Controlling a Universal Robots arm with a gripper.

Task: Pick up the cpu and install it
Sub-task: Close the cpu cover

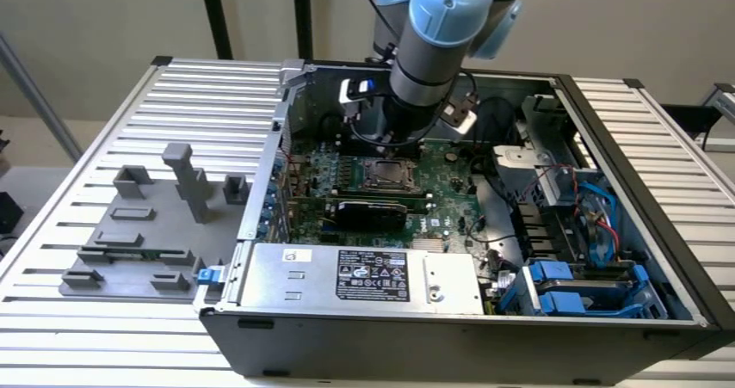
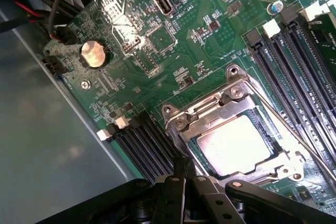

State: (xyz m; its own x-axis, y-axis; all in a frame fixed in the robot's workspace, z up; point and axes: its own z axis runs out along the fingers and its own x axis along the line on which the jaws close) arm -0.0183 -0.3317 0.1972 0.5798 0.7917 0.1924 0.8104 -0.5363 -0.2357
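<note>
My claw (image 2: 181, 182) is closed on nothing just above the socket (image 2: 236, 135), where the cpu (image 2: 236, 145) already lies in the frame, so I judge any downward nudge could tilt the chip and bend pins.

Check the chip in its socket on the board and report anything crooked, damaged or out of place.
Nothing stands out. The chip lies flat and square inside the socket's metal frame, its edges parallel to the frame. The claw is shut just beside the socket, holding nothing. The green board around it shows no loose parts or damage.
</note>
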